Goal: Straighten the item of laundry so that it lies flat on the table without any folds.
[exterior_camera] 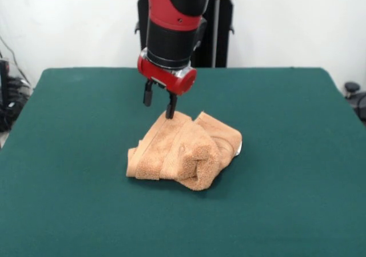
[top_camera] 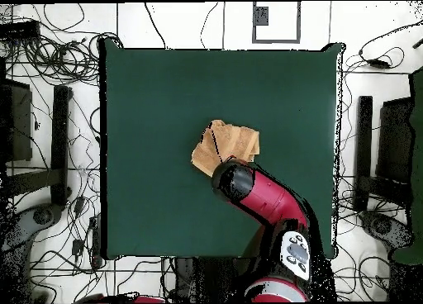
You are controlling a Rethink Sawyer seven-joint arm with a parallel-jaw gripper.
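A broad dark green table point(exterior_camera: 68, 154) with a felt-like top fills the scene, white wall behind it in the front view, and the overhead view shows pale floor on all sides strewn with black cables point(top_camera: 58, 61). Near the table's middle sits the orange-tan terry towel point(exterior_camera: 183, 151), bunched into a thick, lumpy heap of rolled folds. The red and black arm's gripper point(exterior_camera: 159, 104) is over its far edge, two dark fingers spread apart, both tips above the cloth.
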